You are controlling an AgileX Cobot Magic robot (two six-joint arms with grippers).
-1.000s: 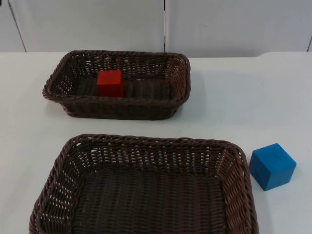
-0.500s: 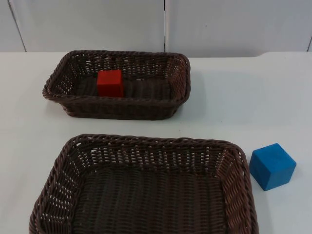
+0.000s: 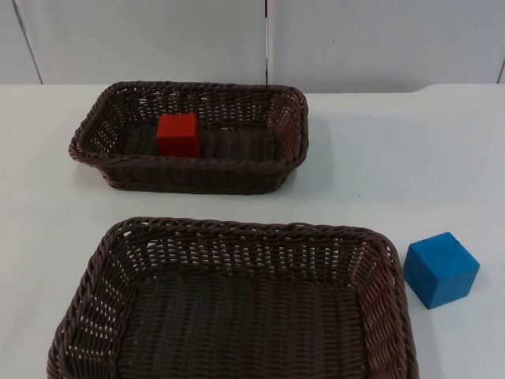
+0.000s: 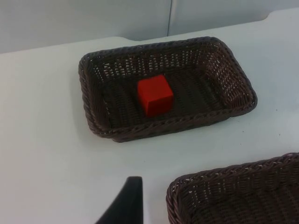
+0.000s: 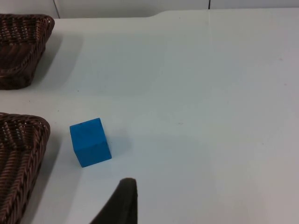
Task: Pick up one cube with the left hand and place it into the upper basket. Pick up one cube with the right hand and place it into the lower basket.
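The small red cube (image 3: 177, 134) sits inside the upper brown woven basket (image 3: 288, 118), on its floor toward the left end. The lower brown woven basket (image 3: 379, 260) has nothing in it. The small blue cube (image 3: 440, 268) rests on the white desk (image 3: 394, 158), just beside the right side of the lower basket and not touching it. The left gripper (image 4: 124, 205) hangs high above the desk, and the right gripper (image 5: 119, 203) hangs near the blue cube. I cannot tell if either one is released or clenched.
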